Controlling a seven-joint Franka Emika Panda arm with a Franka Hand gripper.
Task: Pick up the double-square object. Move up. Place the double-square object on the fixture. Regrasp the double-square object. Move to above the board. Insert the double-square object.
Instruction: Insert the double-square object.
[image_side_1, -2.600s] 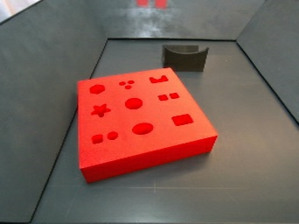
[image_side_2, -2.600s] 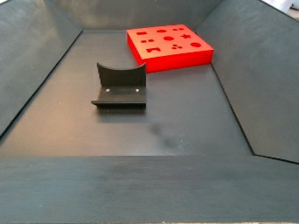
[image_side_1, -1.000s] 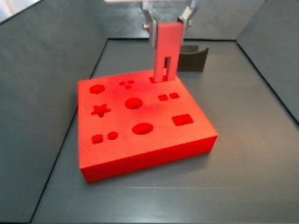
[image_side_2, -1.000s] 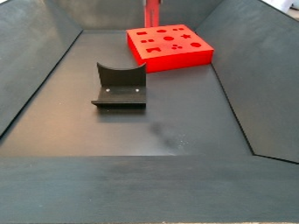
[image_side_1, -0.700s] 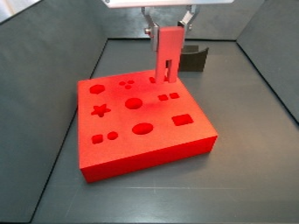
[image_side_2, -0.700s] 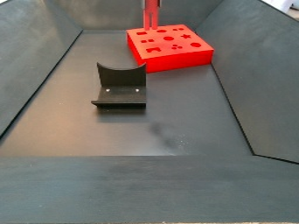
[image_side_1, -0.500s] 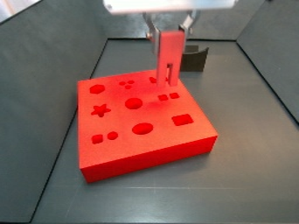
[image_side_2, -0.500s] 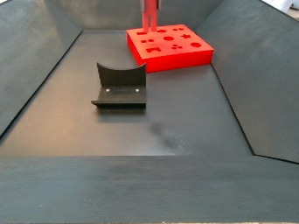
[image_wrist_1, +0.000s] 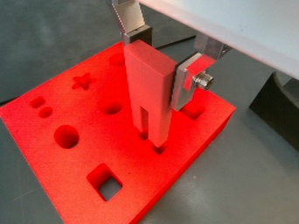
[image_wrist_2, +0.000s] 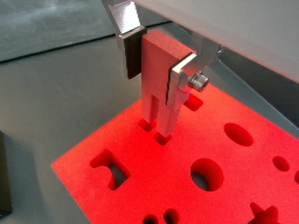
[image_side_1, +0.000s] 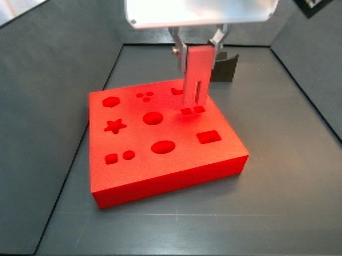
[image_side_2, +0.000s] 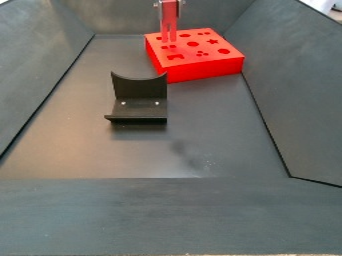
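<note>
Gripper (image_wrist_1: 160, 63): closed upon the double-square object (image_wrist_1: 149, 96); piece held upright over the board (image_wrist_1: 70, 114), lower end just above paired square holes; fixture (image_side_2: 136, 98) stood well apart on the floor.

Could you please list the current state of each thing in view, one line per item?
gripper: shut on the double-square object, above the board.
double-square object: held upright, its two lower prongs just above the board's paired square holes.
board: flat on the floor, other holes empty.
fixture: on the floor, empty, apart from the board.
</note>
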